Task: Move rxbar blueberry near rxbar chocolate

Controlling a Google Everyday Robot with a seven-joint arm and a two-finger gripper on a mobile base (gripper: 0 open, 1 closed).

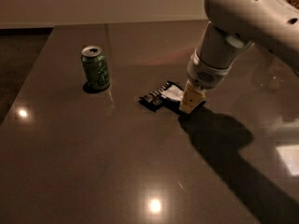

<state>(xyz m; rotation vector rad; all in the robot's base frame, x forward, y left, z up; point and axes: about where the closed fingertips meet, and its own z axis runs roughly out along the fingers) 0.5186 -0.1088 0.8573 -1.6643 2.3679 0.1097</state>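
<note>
Glossy dark desk (70, 171) fills the near ground, and we've got a bright spot of lamp glare (154, 205) bouncing off it right up front, with a smaller one out at the left edge. Moving up, a heavy shadow (224, 139) sprawls across the right side and runs up to the tip of the arm.

And there's the action: the hand (189, 105), tan at its tip, is down at desk level, planted on the right end of the pair of bars. Is it clenched or released? Cannot tell from this angle. The rxbar blueberry (173, 93) lies flat, white label panel up, and the hand touches it or hangs just over its right end. Right against its left side sits the rxbar chocolate (152, 98), dark wrapper, small pale lettering, also flat. The two are touching or overlapping, hard to call which.

Above the hand, the pale arm (219, 55) climbs away toward the upper right, thick and rounded, out of view at the top corner.

Further back and to the left, well apart from the bars, a green soda can (96, 68) stands upright with its silver top showing. Beyond it, the desk's far edge meets a plain light wall (93, 3).
</note>
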